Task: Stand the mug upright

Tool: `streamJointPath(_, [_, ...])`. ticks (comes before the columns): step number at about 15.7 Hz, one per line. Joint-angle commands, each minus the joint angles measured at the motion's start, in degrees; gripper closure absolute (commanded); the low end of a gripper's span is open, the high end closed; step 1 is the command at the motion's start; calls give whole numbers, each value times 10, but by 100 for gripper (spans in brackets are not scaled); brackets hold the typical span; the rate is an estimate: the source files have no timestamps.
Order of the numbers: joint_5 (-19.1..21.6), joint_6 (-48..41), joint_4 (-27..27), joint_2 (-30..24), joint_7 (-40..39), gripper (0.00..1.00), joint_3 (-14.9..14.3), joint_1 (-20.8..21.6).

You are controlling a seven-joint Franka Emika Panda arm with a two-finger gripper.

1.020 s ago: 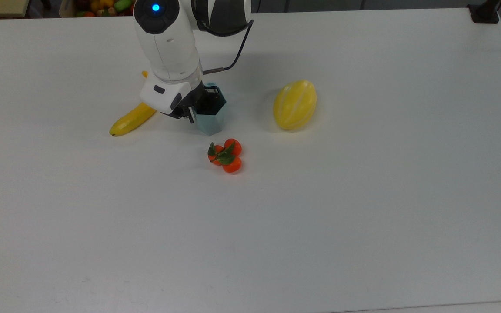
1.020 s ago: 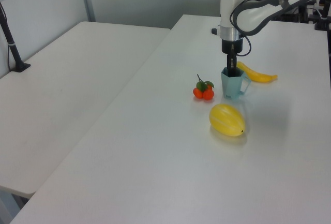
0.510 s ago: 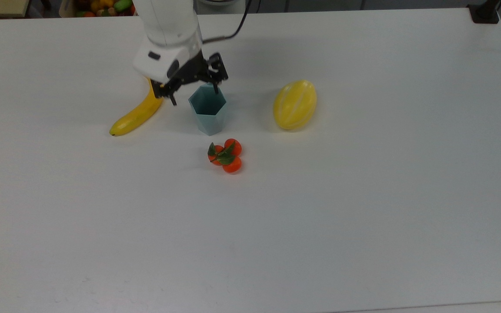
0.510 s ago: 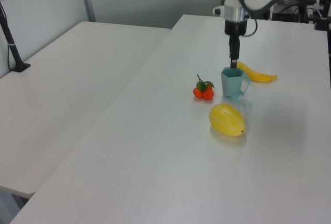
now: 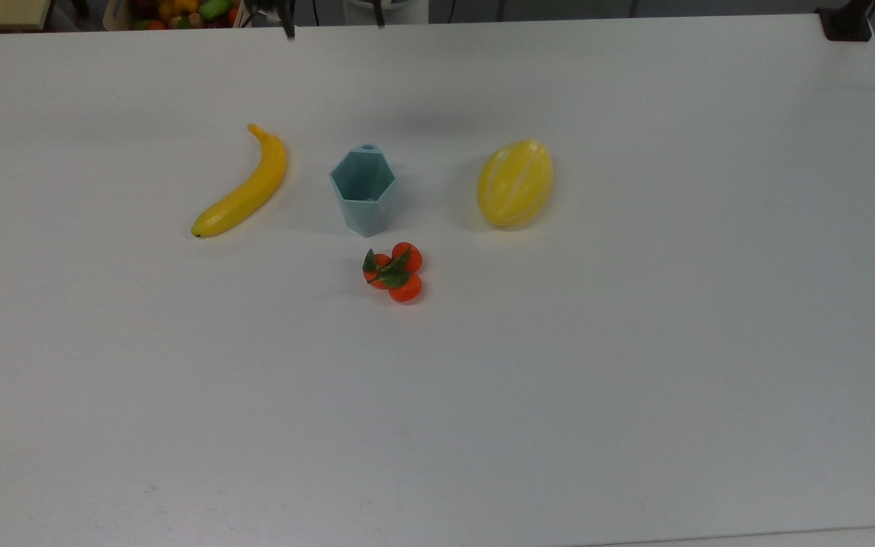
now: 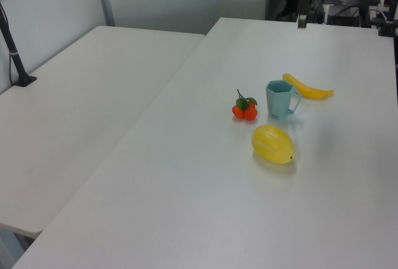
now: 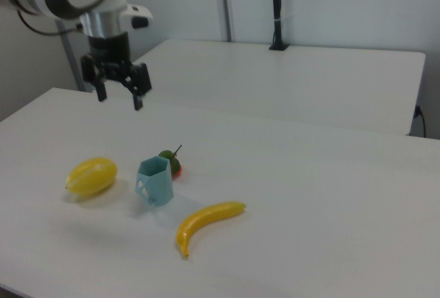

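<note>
The pale blue-grey mug (image 5: 364, 190) stands upright on the white table (image 5: 559, 395) with its hexagonal opening facing up, between the banana and the melon. It also shows in the left view as the mug (image 6: 279, 99) and in the right view as the mug (image 7: 155, 179), with its handle on the side toward the top view's upper edge. My gripper (image 7: 119, 98) hangs open and empty, high above the table and well apart from the mug. Its fingertips (image 5: 289, 29) poke in at the top view's upper edge. In the left view the gripper (image 6: 301, 20) hangs over the table's far end.
A banana (image 5: 244, 186) lies to the top view's left of the mug and a yellow melon (image 5: 515, 182) to its right. A cluster of small orange fruits (image 5: 393, 272) sits just in front. A crate of fruit (image 5: 179, 11) stands past the far edge. A second table (image 6: 93, 95) adjoins.
The gripper let go of the mug's rim, lifted out of it and rose up and back toward the table's far edge. The mug stayed upright in place.
</note>
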Motion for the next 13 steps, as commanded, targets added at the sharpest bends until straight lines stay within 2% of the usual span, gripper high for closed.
streamJointPath(1, [3, -81, 54, -6, 141, 0, 21, -1])
streamJointPath(3, [5, -92, 46, -13, 164, 0, 25, -5])
streamJointPath(5, [-1, -80, 28, -18, 161, 0, 46, -11])
streamJointPath(7, [-6, -24, 14, -21, 153, 0, 50, -22])
streamJointPath(9, [-7, 41, -4, -30, 98, 0, 48, -33])
streamJointPath(11, [-6, 52, -2, -28, 33, 0, 43, -36])
streamJointPath(13, [-6, 52, -2, -29, 22, 0, 42, -36])
